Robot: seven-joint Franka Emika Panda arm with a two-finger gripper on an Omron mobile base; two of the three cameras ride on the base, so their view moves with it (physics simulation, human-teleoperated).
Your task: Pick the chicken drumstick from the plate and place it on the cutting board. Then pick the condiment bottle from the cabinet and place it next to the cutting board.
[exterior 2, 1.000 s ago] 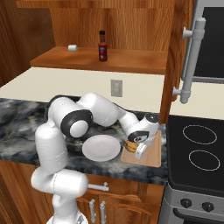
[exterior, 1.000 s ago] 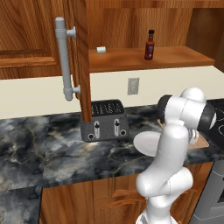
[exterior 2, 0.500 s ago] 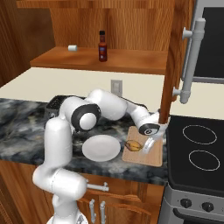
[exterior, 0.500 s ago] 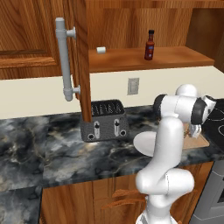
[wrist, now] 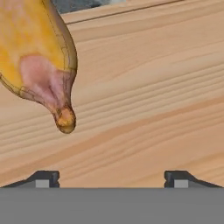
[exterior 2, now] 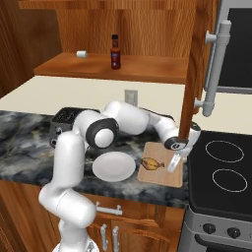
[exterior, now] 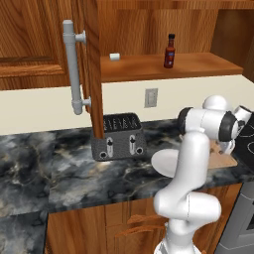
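Released, the chicken drumstick (exterior 2: pixel 152 163) now lies on the cutting board (exterior 2: pixel 162 176); tool (exterior 2: pixel 175 164) spread wide.

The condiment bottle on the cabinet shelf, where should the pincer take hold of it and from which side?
Grip the condiment bottle around its wider lower body, coming level from the open front of the cabinet. It stands upright near the shelf's front edge with free space beside it; its neck is narrow and offers less to hold.

The chicken drumstick (exterior 2: pixel 152 163) is lying on the cutting board (exterior 2: pixel 162 176), which is sitting on the worktop (exterior 2: pixel 29 147) just right of the plate (exterior 2: pixel 113 166). The condiment bottle (exterior 2: pixel 115 51) is standing on the cabinet (exterior 2: pixel 147 69) shelf above.
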